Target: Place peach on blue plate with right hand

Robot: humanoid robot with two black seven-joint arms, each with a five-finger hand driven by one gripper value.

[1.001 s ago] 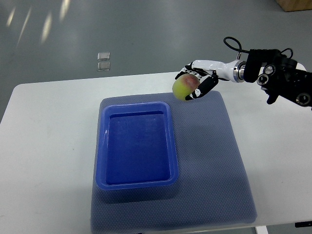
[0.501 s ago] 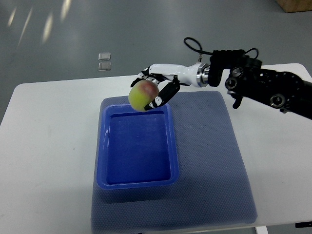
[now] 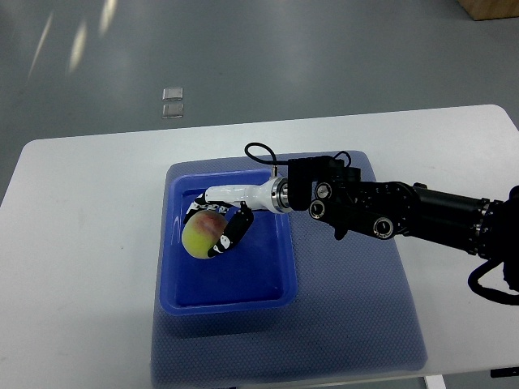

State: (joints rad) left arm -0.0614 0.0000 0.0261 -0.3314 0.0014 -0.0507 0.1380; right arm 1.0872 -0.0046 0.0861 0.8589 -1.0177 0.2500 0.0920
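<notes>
right hand [image 3: 217, 228] clasps peach [image 3: 203, 236]

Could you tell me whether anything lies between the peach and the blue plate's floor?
Nothing visible does. The right hand holds the peach inside the blue plate, whose floor looks bare around it.

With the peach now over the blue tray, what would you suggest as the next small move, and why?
Probably lower slightly and open the fingers. The right hand holds the yellow-green, red-blushed peach inside the rectangular blue plastic plate, near its left wall; whether it touches the floor is unclear.
</notes>
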